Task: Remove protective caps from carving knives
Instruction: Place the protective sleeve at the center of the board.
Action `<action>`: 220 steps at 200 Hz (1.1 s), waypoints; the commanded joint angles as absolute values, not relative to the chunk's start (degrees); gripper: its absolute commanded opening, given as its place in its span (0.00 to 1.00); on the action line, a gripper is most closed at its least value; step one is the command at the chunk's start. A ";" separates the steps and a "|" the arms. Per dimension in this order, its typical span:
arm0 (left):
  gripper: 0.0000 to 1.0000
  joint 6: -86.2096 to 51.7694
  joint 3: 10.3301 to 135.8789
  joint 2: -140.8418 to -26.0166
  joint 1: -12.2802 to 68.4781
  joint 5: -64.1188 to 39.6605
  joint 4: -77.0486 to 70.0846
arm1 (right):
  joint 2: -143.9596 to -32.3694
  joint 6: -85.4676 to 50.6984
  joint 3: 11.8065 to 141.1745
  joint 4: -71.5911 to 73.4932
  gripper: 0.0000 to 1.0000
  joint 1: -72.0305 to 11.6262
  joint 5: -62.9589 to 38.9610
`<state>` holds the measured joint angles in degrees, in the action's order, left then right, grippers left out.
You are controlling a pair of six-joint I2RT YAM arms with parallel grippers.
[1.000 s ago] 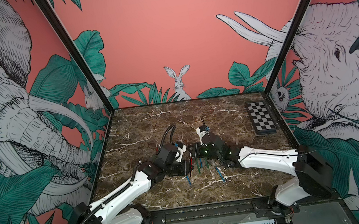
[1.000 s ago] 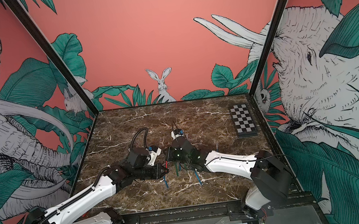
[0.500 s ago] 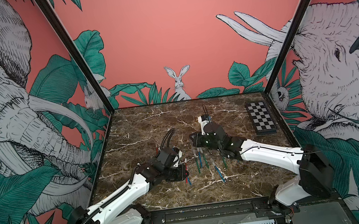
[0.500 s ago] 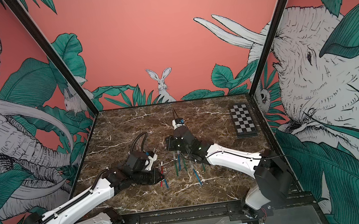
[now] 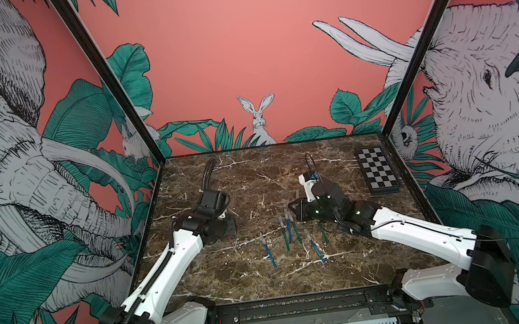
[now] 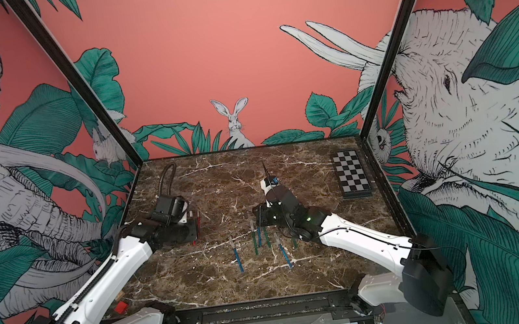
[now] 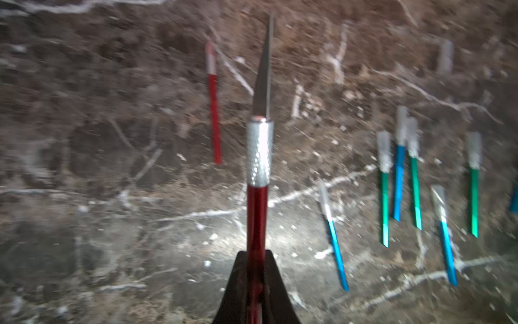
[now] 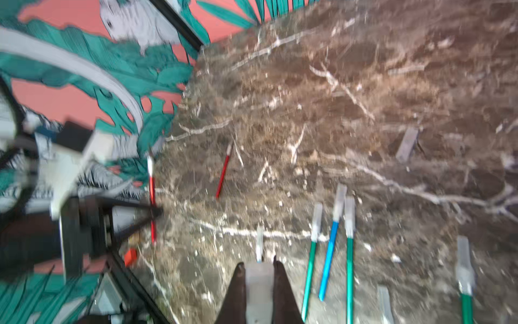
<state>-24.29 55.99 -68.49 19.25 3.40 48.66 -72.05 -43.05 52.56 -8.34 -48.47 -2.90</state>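
My left gripper point(image 7: 256, 254) is shut on the red handle of a carving knife point(image 7: 259, 157). Its silvery collar and bare pointed blade stick out beyond the fingers. In both top views this gripper point(image 5: 227, 223) point(image 6: 196, 227) hovers at the table's left. My right gripper point(image 8: 259, 265), seen near the table's middle point(image 5: 292, 211), is shut on a translucent protective cap point(image 8: 259, 283). Several capped blue and green knives point(image 5: 289, 230) lie in a row in front of it. A capped red knife point(image 7: 214, 112) lies between the grippers. One loose cap point(image 8: 407, 144) lies further back.
A black-and-white checkerboard point(image 5: 378, 171) lies at the back right corner. A small red block point(image 6: 120, 307) sits at the front left edge. Painted walls close the table point(image 5: 253, 177) on three sides, and the arm bases stand along the front rail.
One second ago both grippers met at the table's middle. They have pulled apart: the left moved left with the red knife, the right moved back and right with the cap.
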 commanded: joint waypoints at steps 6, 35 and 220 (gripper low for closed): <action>0.00 -20.65 60.16 -74.93 14.37 10.50 55.24 | -68.17 -40.56 51.25 -13.59 0.00 -48.43 -4.66; 0.00 -19.47 64.83 -82.11 14.32 20.27 55.98 | -66.77 -38.81 51.37 -19.14 0.00 -48.43 -3.68; 0.00 -17.58 73.83 -107.35 12.42 13.82 51.02 | -58.62 -37.36 47.90 -25.82 0.00 -48.51 0.22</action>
